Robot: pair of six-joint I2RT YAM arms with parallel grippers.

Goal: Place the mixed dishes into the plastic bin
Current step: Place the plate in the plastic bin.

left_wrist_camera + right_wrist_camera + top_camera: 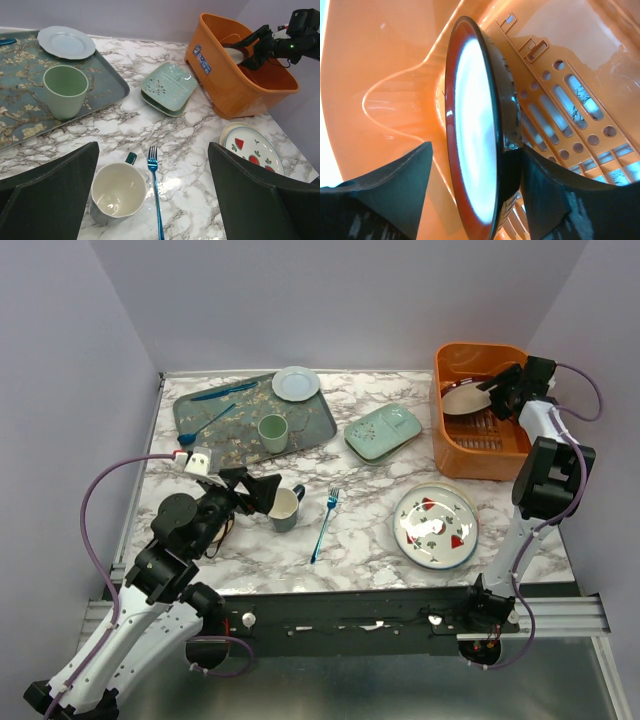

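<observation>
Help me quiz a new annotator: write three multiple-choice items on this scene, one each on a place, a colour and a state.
1. Where is the red-rimmed plate relative to the orange bin? A) inside it B) left of it C) in front of it
2. What colour is the fork? A) red B) white C) blue
3. How is the left tool? A) shut B) open, holding nothing C) out of view

Answers: 1 A, orange walls surround it; 2 C, its metal shines blue; 3 B, its fingers stand wide apart with nothing held.
</observation>
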